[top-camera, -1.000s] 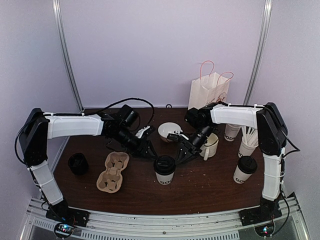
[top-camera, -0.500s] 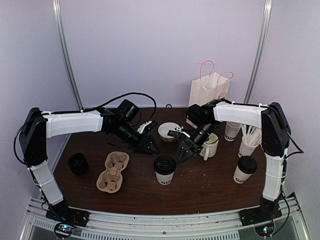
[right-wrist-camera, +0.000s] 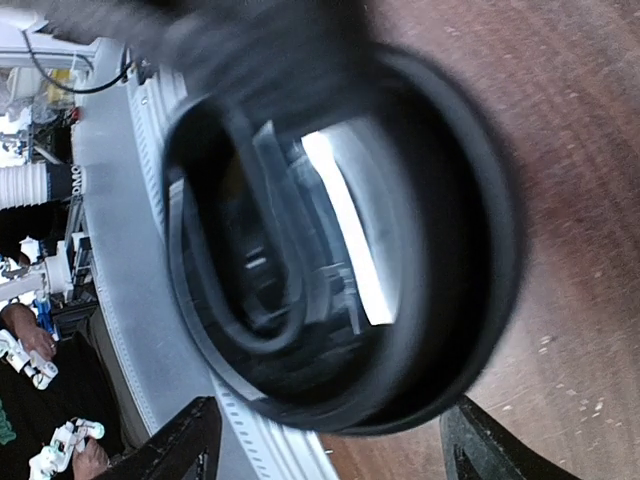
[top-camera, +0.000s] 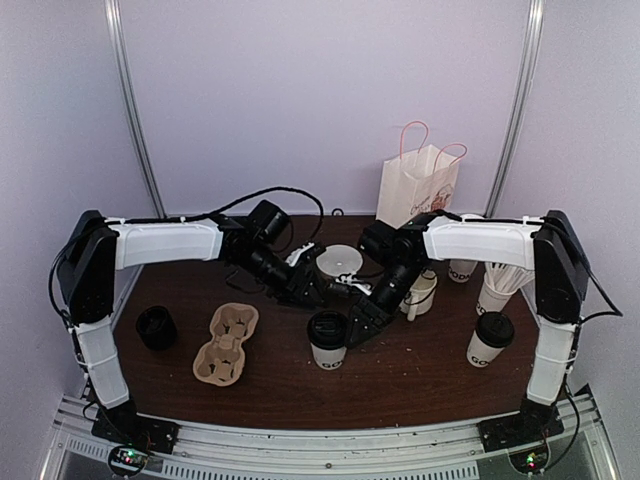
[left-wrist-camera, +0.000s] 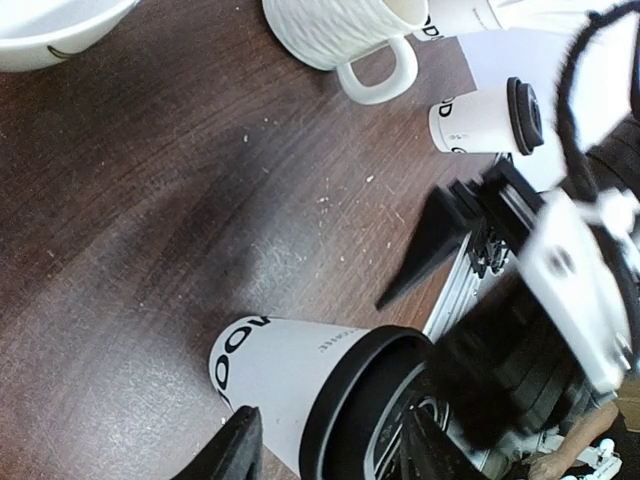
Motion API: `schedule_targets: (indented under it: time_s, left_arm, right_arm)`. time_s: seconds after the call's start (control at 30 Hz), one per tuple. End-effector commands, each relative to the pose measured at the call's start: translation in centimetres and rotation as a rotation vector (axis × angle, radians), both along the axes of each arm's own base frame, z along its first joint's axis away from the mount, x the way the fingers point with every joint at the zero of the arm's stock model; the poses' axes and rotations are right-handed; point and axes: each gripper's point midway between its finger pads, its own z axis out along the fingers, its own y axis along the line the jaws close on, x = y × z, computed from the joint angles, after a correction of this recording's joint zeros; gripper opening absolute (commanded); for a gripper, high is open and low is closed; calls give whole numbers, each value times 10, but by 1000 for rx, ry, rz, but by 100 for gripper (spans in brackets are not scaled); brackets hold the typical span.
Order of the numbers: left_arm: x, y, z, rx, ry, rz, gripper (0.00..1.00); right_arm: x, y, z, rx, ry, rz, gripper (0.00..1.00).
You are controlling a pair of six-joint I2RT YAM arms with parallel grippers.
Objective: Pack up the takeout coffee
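we note the cup point(top-camera: 328, 340) upright, axis vertical. right fingers point(right-wrist-camera: 188, 445) spread wide, empty, just beside its lid point(right-wrist-camera: 340, 230), nearer. left fingers point(left-wrist-camera: 238, 452) parted too, behind it.

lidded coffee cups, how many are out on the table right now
2. One lidded cup stands front centre, right of the cardboard carrier. The other lidded cup stands at the far right. More could be hidden from these views.
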Motion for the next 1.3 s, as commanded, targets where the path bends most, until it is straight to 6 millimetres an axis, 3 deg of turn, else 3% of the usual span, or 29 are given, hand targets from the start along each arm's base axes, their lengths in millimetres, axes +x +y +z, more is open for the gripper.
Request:
schedule_targets:
  time_s: [0.0,0.2,0.4,0.6,0.83,1.1,1.27]
  left_arm:
    - [1,-6,8,-48,-15,-14,46]
    - [-6,-1,6,-44,12,-1,40]
    - [-5,1,1,-17,22,15,38]
    - [3,-1,18,-36,-24,36,50]
    - [15,-4,40,-61,-83,69,51]
    - [26,2,11,-15,-15,107,41]
    - [21,1,3,-36,30,100,40]
  right_arm:
    - [40,-9,-13,-65,-39,-107,77]
    - [78,-21,-19,-98,-23,-209,72]
    - [81,-18,-17,-74,13,-209,72]
    - [65,-24,-6,-39,18,-180,74]
    - [46,-24,18,82,13,-211,81]
    - [8,0,12,105,43,-131,82]
    - [3,15,12,104,63,-141,83]
